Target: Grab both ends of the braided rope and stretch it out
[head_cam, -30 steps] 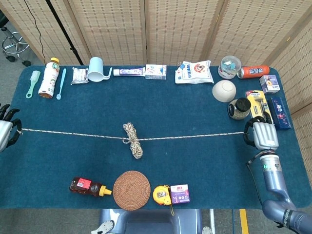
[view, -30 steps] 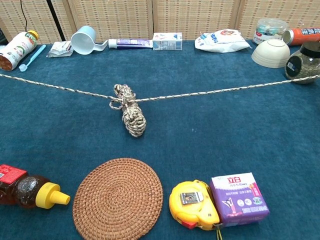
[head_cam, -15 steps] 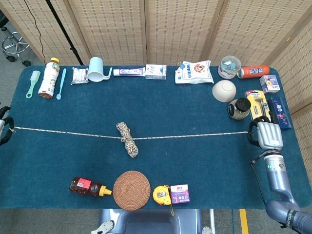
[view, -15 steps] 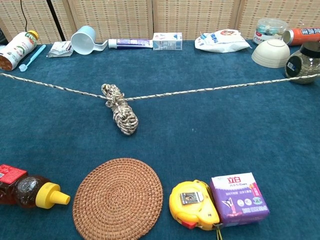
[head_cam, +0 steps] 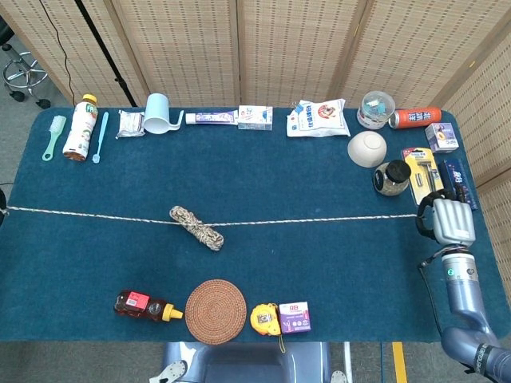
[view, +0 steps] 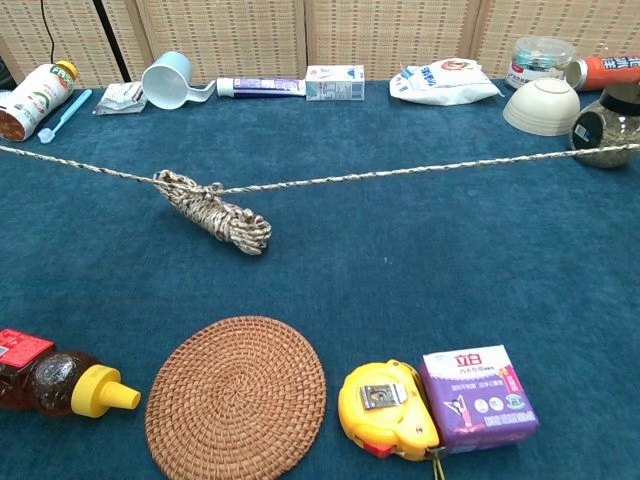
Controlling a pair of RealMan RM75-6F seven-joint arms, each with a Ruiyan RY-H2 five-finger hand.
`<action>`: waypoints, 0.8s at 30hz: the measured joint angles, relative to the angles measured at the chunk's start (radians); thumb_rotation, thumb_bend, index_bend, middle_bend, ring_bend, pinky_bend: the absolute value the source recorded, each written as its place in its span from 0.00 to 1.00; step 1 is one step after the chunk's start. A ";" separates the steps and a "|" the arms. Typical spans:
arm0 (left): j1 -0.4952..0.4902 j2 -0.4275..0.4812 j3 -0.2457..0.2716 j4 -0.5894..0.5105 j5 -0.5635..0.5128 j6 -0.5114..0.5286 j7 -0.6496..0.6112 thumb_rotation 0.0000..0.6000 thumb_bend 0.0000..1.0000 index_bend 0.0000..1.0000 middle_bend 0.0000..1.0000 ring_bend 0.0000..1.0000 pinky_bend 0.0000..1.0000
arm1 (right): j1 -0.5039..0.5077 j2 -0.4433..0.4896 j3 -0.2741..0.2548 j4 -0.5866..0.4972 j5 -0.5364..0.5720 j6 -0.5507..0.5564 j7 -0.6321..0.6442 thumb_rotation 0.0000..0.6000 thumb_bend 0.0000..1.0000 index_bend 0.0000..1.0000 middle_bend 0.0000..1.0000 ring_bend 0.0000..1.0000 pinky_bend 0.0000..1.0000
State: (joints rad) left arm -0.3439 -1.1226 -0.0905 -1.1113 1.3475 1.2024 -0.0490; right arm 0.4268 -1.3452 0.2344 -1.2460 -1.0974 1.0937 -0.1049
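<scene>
A: Change since a second ago: the rope (head_cam: pixel 319 219) runs further out both ways, and its wound bundle (head_cam: pixel 196 227) has slid toward the left and tipped over sideways. The right hand (head_cam: pixel 449 221) has drawn out to the table's right edge; the left hand has gone past the left border of the head view.

B: Fingers?

A: Right hand: curled around the rope's right end, holding it. Left hand: out of both views, so its grip cannot be told; the rope simply runs off the left edge.

B: Position of the rope?

A: Across mid-table, nearly straight, with the bundle lying left of centre, above the round woven mat (head_cam: pixel 215 310).

B: Handling note?

A: Pull both ends apart evenly and low, I'd judge, so the remaining coils pay out without jerking. Keep the line clear of the jar (head_cam: pixel 391 177) near its right end.
</scene>
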 measured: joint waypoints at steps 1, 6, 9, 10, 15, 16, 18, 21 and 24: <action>0.001 -0.001 0.000 0.002 -0.001 -0.001 -0.001 1.00 0.39 0.72 0.23 0.08 0.00 | 0.000 0.001 0.001 0.002 0.002 0.000 0.000 1.00 0.51 0.68 0.39 0.23 0.00; 0.004 -0.003 -0.003 0.006 0.002 0.000 -0.006 1.00 0.39 0.72 0.23 0.08 0.00 | -0.002 0.001 0.007 0.021 0.014 -0.003 0.000 1.00 0.51 0.68 0.39 0.23 0.00; 0.005 -0.002 -0.004 0.007 0.003 -0.001 -0.006 1.00 0.39 0.72 0.23 0.08 0.00 | -0.003 0.000 0.010 0.030 0.019 -0.006 0.001 1.00 0.51 0.68 0.39 0.23 0.00; 0.005 -0.002 -0.005 0.007 0.003 -0.001 -0.006 1.00 0.39 0.72 0.23 0.08 0.00 | -0.003 0.000 0.010 0.033 0.020 -0.008 0.002 1.00 0.51 0.68 0.39 0.23 0.00; 0.007 -0.001 -0.006 0.010 0.001 -0.005 -0.007 1.00 0.39 0.72 0.23 0.08 0.00 | -0.005 -0.002 0.011 0.043 0.026 -0.014 0.004 1.00 0.51 0.68 0.40 0.23 0.00; 0.008 -0.001 -0.006 0.011 0.000 -0.006 -0.007 1.00 0.39 0.72 0.23 0.08 0.00 | -0.005 -0.003 0.011 0.045 0.027 -0.016 0.004 1.00 0.51 0.68 0.40 0.23 0.00; 0.010 -0.001 -0.006 0.013 -0.001 -0.008 -0.008 1.00 0.39 0.72 0.23 0.08 0.00 | -0.005 -0.006 0.011 0.052 0.030 -0.019 0.004 1.00 0.51 0.68 0.40 0.23 0.00; 0.012 -0.001 -0.005 0.015 -0.002 -0.011 -0.008 1.00 0.39 0.72 0.23 0.08 0.00 | -0.005 -0.008 0.012 0.059 0.032 -0.022 0.006 1.00 0.51 0.68 0.40 0.23 0.00; 0.013 -0.001 -0.005 0.017 -0.004 -0.014 -0.010 1.00 0.39 0.72 0.23 0.08 0.00 | -0.005 -0.011 0.013 0.063 0.033 -0.024 0.009 1.00 0.51 0.68 0.40 0.23 0.00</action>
State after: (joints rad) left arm -0.3306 -1.1241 -0.0956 -1.0941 1.3439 1.1881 -0.0586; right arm 0.4218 -1.3560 0.2472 -1.1828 -1.0647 1.0698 -0.0960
